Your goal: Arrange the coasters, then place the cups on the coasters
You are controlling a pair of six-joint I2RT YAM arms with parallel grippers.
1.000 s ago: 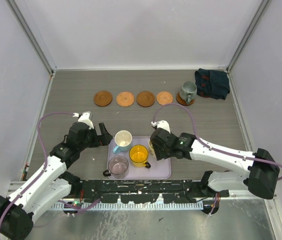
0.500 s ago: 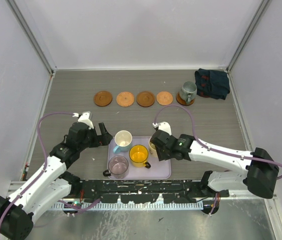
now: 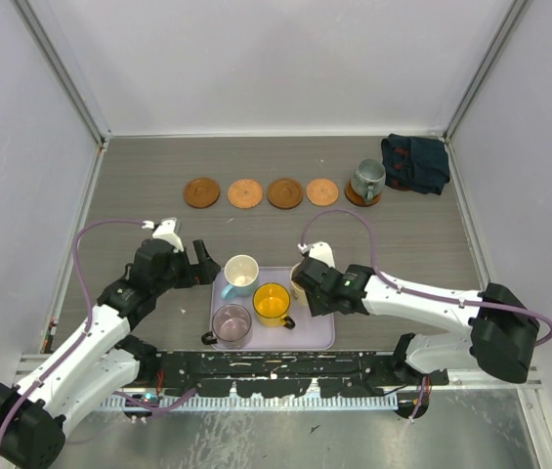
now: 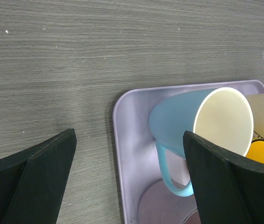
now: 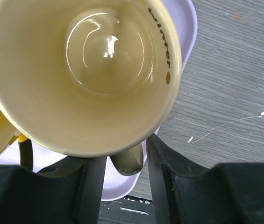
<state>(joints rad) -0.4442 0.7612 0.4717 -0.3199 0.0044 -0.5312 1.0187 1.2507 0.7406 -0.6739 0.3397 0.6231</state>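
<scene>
Four brown coasters (image 3: 201, 192) (image 3: 245, 193) (image 3: 285, 193) (image 3: 322, 191) lie bare in a row at the back. A fifth coaster (image 3: 362, 198) carries the grey-green cup (image 3: 366, 179). The lavender tray (image 3: 317, 334) holds the light blue cup (image 3: 241, 274) (image 4: 183, 121), the orange-yellow cup (image 3: 272, 304), the purple-grey cup (image 3: 232, 323) and the cream-yellow cup (image 5: 85, 70). My right gripper (image 3: 301, 283) (image 5: 124, 158) straddles the cream cup's handle (image 5: 128, 164), with thin slivers of gap on both sides. My left gripper (image 3: 202, 264) (image 4: 129, 135) stands wide open over the tray's left edge (image 4: 117, 154), beside the blue cup.
A dark folded cloth (image 3: 415, 163) lies in the back right corner, just right of the grey-green cup. White walls close in the table on three sides. Bare wood-grain tabletop (image 3: 256, 234) runs between the coaster row and the tray.
My right gripper's fingers have narrowed round the cream cup's handle, and its arm has edged slightly left. The left arm and all cups stay where they were.
</scene>
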